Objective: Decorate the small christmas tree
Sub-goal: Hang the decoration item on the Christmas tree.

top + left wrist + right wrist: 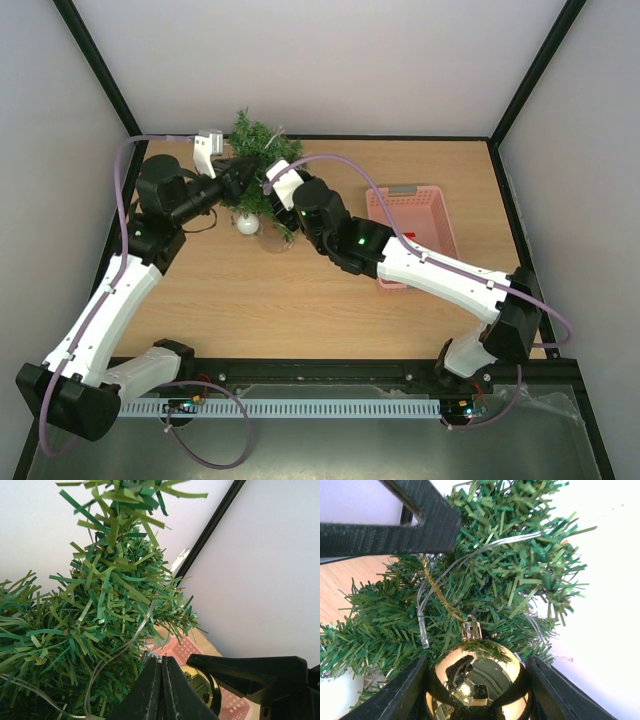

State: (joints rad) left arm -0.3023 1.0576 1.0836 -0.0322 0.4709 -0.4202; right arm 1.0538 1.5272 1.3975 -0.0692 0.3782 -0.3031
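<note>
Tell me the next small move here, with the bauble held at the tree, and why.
Probably: the left gripper eases the gold cord over a nearby branch tip of the small christmas tree. The right gripper grips the gold bauble close by the branches, and the cord runs up to the shut left gripper, seemingly pinched there, not yet hooked.

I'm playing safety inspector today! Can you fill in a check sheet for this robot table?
Surface: wooden table.
Job's things: tree standing at the far edge; gold ball against its branches.
Clutter: pink basket on the right; white ball by the tree's foot.
End effectors: left end effector shut, at the tree; right end effector shut on the gold ball.
Cables: purple cables along both arms; clear wire in the tree.
Surroundings: white walls, black frame.
</note>
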